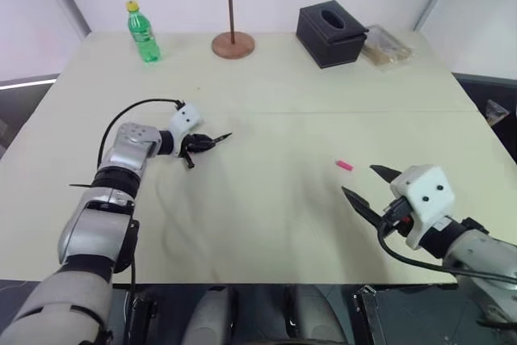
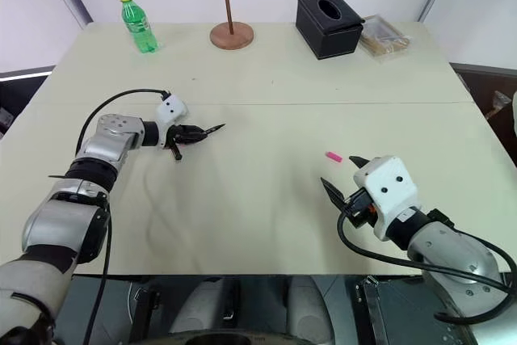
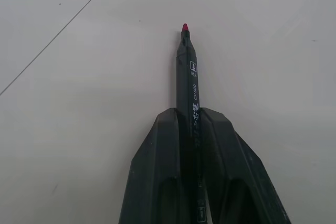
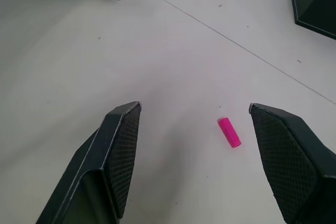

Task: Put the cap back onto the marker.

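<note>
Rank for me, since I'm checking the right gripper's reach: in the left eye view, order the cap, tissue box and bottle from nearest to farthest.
1. Cap, just ahead of the right gripper.
2. Tissue box, far edge, centre-right.
3. Bottle, far left corner.

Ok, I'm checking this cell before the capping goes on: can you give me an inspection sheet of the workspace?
Surface: pale table, a thin seam line across it.
Job's things: marker clamped in the left gripper, reddish tip uncapped; pink cap lying loose on the table.
Clutter: green bottle, round wooden stand base, black tissue box, clear packet, all along the far edge.
Grippers: left shut on the marker; right gripper open, cap between and beyond its fingers, untouched.
Cables: black cable looping over the left wrist.
Surroundings: white walls.
</note>
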